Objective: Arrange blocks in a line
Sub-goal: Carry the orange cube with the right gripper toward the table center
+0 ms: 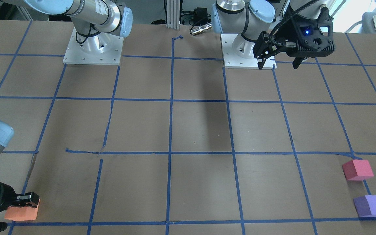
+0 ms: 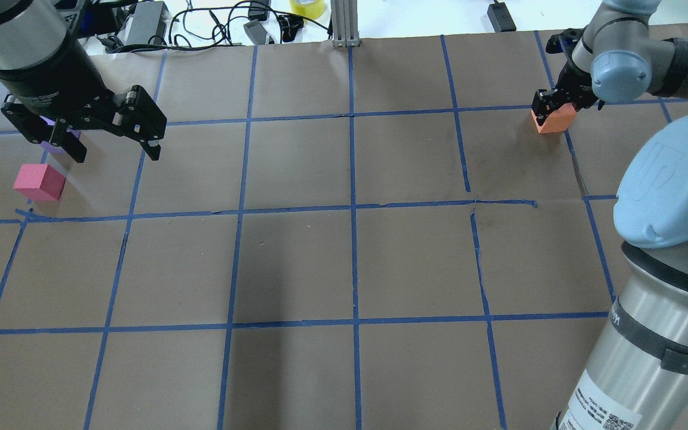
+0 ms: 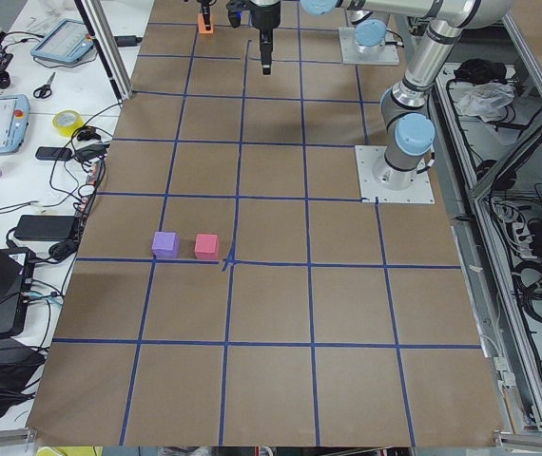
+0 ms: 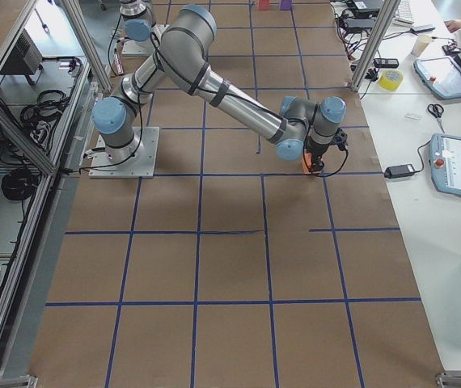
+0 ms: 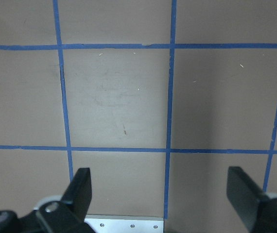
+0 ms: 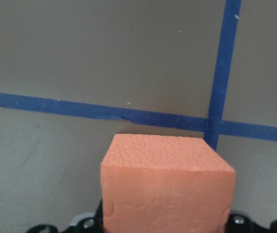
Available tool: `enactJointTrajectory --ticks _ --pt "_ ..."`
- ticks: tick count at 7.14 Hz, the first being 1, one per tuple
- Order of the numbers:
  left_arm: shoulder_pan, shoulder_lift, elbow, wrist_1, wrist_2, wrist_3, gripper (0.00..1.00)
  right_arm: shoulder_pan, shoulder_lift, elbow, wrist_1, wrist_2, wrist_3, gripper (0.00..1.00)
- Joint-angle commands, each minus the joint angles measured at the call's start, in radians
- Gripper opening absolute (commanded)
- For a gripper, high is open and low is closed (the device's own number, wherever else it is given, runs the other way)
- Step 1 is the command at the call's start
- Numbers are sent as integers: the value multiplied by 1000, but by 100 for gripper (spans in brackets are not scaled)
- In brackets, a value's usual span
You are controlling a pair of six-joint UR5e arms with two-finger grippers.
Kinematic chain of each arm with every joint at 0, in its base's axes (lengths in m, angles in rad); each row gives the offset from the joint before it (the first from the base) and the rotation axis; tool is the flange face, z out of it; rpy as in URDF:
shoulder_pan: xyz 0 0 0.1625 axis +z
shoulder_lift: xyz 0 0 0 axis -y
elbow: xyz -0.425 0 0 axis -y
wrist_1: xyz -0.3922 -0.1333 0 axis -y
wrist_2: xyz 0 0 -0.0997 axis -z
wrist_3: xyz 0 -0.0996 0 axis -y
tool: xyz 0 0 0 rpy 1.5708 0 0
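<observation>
There are three blocks, two grippers and one table (image 1: 201,130). The table is covered in flat brown paper, marked into large squares by blue tape lines (image 1: 171,127).

All three blocks are small cubes of equal size with a matte, foam-like look, each far smaller than a grid square. The orange block (image 6: 167,189) shows a finely pebbled skin in the right wrist view. The pink block (image 1: 357,169) and the purple block (image 1: 370,205) have clean, sharp edges.

The orange block (image 2: 554,119) is at the far right of the table, beside a crossing of tape lines. The pink block (image 2: 39,182) and the purple block (image 3: 164,244) are at the far left, close together but apart, with the purple one farther from the robot. Both rest on the paper next to a tape line. They are well apart from the orange block, across the table's whole width.

The right gripper (image 2: 559,107) is black with two fingers, and its jaws are pinching the orange block from two opposite sides. I cannot tell whether the block is on the paper or just above it.

The left gripper (image 1: 277,65) is also black and hangs in the air above the table. Its jaws are spread wide, with only bare paper and tape between the two fingers (image 5: 80,189) in the left wrist view. It holds and touches nothing.
</observation>
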Motion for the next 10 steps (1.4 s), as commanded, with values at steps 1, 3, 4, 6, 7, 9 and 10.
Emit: enactJointTrajectory --ticks 1,3,4,6,7,9,10 --pt "1 1 -1 -2 0 0 100 26 -52 -12 15 3 91 5" --pt "2 1 -1 -2 0 0 100 131 -85 -12 11 41 141 6" --pt "2 3 -1 -2 -1 1 100 213 -100 -12 6 29 268 7" --pt "2 3 -1 -2 0 -6 100 348 -100 -11 2 41 530 6" --pt "2 3 -1 -5 2 -6 100 417 -98 -12 -2 41 639 6" --pt "0 3 -1 -5 0 -6 100 518 -92 -11 -14 27 677 7" --pt "0 3 -1 -2 -1 -2 100 557 -91 -9 -12 29 705 7"
